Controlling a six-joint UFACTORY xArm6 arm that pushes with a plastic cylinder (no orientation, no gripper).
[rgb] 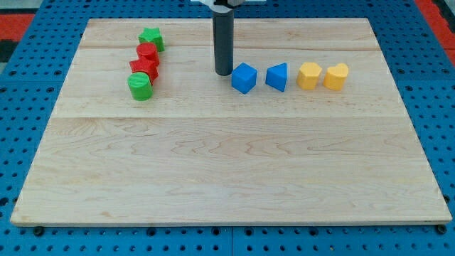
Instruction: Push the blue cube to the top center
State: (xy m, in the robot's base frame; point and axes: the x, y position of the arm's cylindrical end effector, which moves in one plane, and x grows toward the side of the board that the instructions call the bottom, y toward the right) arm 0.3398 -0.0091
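The board's [227, 178] near half was seen bare, so nothing lay in the way there. Farther back, a row of four blocks ran across: the blue cube [243, 77], a blue wedge [277, 77] just beside it at its 3 o'clock, then a yellow block [309, 75] and a second yellow block [336, 76]. My tip [223, 73] was set down just at the cube's 9 o'clock, close enough that contact could not be told; no gripper is fitted, so nothing was held. From that side a push would drive the cube toward the wedge, not toward 12 o'clock, where top center lay, so the tip was judged better placed at the cube's 6 o'clock. At the far left a green cylinder [141, 87], two red blocks [145, 69] [147, 52] and a green star [151, 38] were strung in a touching line, well apart from the cube.
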